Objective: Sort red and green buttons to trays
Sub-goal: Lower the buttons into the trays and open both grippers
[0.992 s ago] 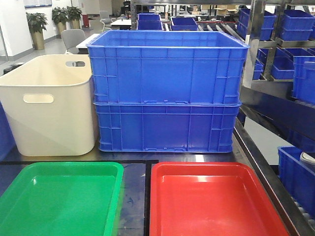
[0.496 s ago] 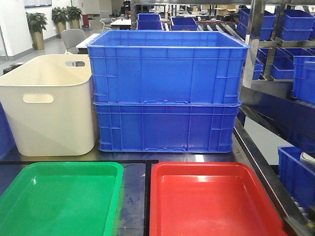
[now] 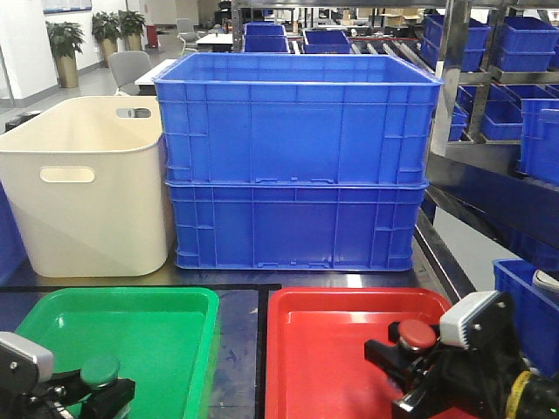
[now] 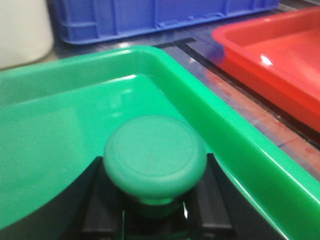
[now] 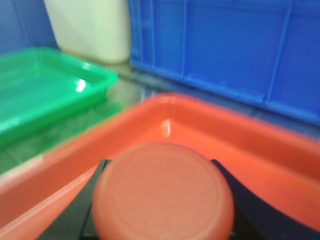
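Behind my bench stand a cream plastic tub with handle holes (image 3: 83, 188) at the far left and two stacked deep blue plastic crates (image 3: 293, 161) beside it, shelving beyond. At the near left edge lies the shallow glossy green rectangular tray (image 3: 157, 336); my left pincer (image 3: 96, 397) hovers over it, its dark fingers clamped on the blocky base of the green button (image 4: 154, 157), whose smooth, round, matte domed cap faces up. Just right of it, across a dark strip of bench, sits the glossy red rectangular tray (image 3: 341, 349). My right pincer (image 3: 410, 371) hangs above that tray, gripping the red button (image 3: 414, 334), round-capped on a dark base; the wrist view there is blurred.
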You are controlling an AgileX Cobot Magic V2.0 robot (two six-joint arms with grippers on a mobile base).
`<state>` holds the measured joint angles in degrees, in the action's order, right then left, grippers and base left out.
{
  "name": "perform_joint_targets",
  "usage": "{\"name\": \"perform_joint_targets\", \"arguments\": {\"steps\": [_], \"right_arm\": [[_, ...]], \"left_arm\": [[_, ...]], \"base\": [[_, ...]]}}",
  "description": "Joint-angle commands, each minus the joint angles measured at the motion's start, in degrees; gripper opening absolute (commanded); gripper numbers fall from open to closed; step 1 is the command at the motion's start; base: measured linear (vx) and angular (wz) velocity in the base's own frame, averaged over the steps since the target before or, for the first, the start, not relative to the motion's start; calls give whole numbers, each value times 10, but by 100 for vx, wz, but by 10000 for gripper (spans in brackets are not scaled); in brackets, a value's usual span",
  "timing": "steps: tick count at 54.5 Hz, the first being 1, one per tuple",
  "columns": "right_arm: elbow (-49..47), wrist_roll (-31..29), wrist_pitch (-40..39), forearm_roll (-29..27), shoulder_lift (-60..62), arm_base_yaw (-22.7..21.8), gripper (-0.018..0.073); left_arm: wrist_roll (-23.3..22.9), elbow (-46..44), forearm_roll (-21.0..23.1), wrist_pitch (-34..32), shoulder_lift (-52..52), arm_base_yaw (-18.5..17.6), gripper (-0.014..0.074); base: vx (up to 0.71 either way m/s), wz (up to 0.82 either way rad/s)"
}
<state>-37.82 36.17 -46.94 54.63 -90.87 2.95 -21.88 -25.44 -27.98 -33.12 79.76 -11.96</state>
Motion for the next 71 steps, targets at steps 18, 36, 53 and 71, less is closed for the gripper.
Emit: {"name": "perform_joint_targets", "arguments": {"steps": [18, 36, 53, 71], "right_arm": [[-22, -6, 12, 2, -2, -3, 396], [-22, -6, 12, 3, 19, -3, 689], [-22, 59, 43, 25, 163, -3, 601], [3, 437, 194, 352, 410, -3, -15]], "left_arm": [[-20, -18, 13, -77, 4, -1, 382], [-46, -18, 13, -77, -15, -1, 584], [-50, -18, 3, 51, -191, -1, 568], [-44, -18, 66, 512, -491, -2, -13]], "base": [[0, 0], [0, 0], [0, 0], [0, 0]]}}
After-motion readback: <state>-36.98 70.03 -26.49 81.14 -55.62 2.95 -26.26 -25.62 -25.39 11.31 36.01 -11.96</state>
